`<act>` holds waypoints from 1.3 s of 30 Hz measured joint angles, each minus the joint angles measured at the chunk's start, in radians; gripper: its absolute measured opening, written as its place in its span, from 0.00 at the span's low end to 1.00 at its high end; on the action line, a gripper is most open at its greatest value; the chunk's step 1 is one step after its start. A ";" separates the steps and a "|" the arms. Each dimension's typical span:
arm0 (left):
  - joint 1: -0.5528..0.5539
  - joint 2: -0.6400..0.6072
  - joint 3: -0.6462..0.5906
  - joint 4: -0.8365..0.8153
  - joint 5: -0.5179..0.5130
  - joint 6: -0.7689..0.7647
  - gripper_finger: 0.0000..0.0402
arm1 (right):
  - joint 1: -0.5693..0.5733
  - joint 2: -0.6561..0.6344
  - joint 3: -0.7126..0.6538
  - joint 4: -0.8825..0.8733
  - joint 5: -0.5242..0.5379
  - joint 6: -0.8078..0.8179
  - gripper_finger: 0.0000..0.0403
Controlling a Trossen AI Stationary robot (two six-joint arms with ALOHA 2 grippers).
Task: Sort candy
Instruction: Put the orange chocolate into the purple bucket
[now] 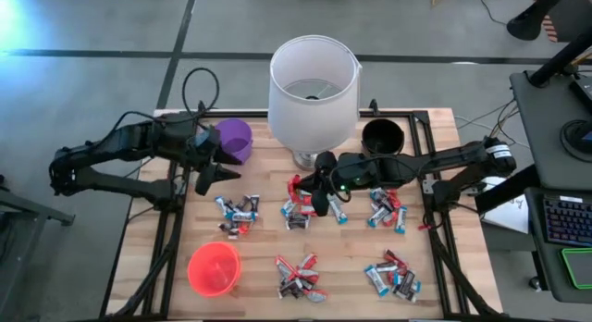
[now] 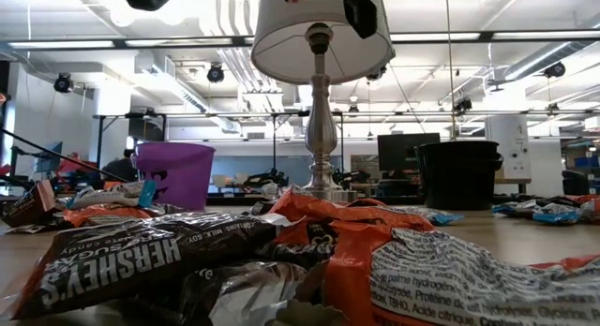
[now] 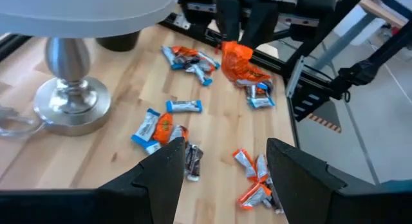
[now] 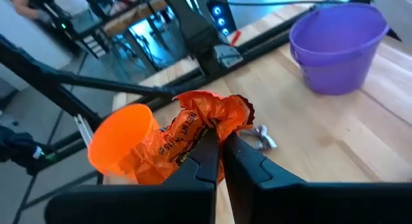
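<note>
The tabletop (image 1: 259, 248) carries a lamp (image 1: 313, 81) at the rear centre, with a purple cup (image 1: 233, 140) to its left, a black cup (image 1: 382, 137) to its right, and a red cup (image 1: 215, 268) at the front left.

Candy lies in five loose heaps: left of centre (image 1: 238, 215), centre (image 1: 298, 211), right of centre (image 1: 387, 209), front centre (image 1: 300, 278) and front right (image 1: 393, 276). Each heap mixes red, blue-and-white and dark wrappers, except the front centre one, which has no blue-and-white.

Right gripper (image 4: 221, 156): positioned over the centre heap, fingers closed on an orange-red wrapper (image 4: 187, 137) held clear of the tabletop. In the right wrist view, the red cup appears just behind the wrapper.

Left gripper (image 3: 222, 166): positioned just in front of the purple cup, above the tabletop, fingers part open, holding nothing.

Task progress: early. The red cup shows no candy inside; the purple cup shows none either, and the interior of the black cup cannot be judged. Nearly all candy remains unsorted on the tabletop. Judged next step: hand the held wrapper over to the left gripper.
</note>
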 joint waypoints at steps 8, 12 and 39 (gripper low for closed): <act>-0.060 0.089 -0.001 0.065 0.000 -0.008 0.50 | 0.003 0.020 0.000 0.054 0.013 0.002 0.02; -0.073 0.130 -0.001 0.127 0.001 -0.005 0.50 | 0.003 0.024 0.000 0.056 0.013 0.002 0.02; -0.114 0.361 0.003 0.357 0.053 -0.046 0.50 | 0.003 0.023 0.000 0.058 0.013 -0.037 0.02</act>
